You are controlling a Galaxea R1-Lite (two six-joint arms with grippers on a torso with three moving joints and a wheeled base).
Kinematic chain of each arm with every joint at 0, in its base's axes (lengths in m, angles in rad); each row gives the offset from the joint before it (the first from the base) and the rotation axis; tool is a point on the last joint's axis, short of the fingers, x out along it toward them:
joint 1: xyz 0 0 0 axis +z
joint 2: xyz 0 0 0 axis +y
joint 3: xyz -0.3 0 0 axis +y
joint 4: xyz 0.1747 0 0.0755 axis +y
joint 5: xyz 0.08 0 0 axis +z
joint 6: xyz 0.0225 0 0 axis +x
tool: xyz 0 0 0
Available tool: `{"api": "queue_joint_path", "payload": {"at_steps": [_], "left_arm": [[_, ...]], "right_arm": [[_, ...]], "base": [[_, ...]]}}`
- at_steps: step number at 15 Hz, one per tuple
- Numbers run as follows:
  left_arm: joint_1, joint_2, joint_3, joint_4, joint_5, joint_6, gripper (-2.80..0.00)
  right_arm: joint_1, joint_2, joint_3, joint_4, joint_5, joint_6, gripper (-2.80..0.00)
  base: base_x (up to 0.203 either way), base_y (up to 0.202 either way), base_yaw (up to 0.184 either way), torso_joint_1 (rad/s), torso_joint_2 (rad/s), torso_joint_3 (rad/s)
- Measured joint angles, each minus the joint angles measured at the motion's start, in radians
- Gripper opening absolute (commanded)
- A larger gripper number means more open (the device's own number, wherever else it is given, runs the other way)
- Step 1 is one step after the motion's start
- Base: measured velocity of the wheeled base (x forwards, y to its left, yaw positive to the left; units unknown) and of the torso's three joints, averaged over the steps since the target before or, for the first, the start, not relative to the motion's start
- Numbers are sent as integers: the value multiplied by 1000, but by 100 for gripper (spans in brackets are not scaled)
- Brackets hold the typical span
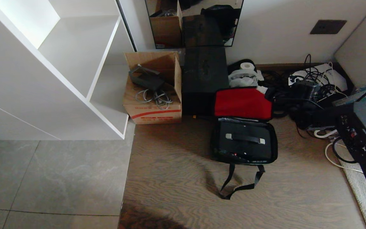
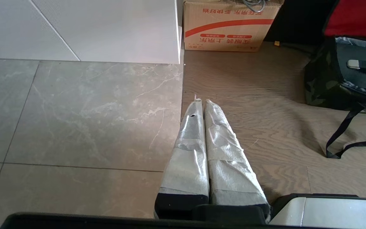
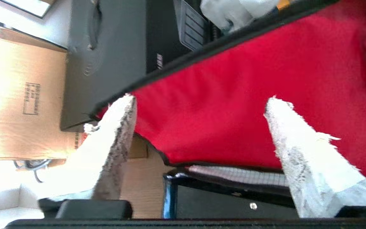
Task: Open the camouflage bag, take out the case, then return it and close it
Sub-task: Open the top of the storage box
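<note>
The camouflage bag [image 1: 215, 149] lies open on the wood floor. Its red inner flap [image 1: 242, 103] stands up at the far side, leaning on the clutter behind. The black case [image 1: 245, 148] lies flat inside it, with its silver-ended handle [image 1: 245, 138] facing up. My right gripper [image 3: 200, 100] is open just in front of the red flap [image 3: 249, 79] and holds nothing; the case's edge [image 3: 221, 206] shows below it. My left gripper [image 2: 202, 102] is shut and empty, parked over the floor to the left of the bag [image 2: 319, 82].
A cardboard box [image 1: 152, 105] with cables and a tall black box [image 1: 204, 79] stand left of the flap. A white shelf unit [image 1: 75, 63] fills the left. Tangled cables [image 1: 310, 89] and a paper roll [image 1: 247, 66] lie behind. The bag's black strap [image 1: 240, 186] trails forward.
</note>
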Motion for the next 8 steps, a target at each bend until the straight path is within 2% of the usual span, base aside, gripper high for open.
{"api": "queue_joint_path", "payload": {"at_steps": [3, 6, 7, 8], "left_arm": [[0, 0, 0, 0, 0, 0, -280], [0, 0, 0, 0, 0, 0, -280], [0, 0, 0, 0, 0, 0, -280], [0, 0, 0, 0, 0, 0, -280]], "right_arm": [[2, -5, 12, 52, -30, -1, 0], [7, -67, 100, 214, -41, 9, 0], [9, -101, 146, 256, -40, 26, -280], [10, -141, 197, 286, -35, 56, -280]], "base": [[0, 0, 0, 0, 0, 0], [0, 0, 0, 0, 0, 0], [0, 0, 0, 0, 0, 0], [0, 0, 0, 0, 0, 0]]}}
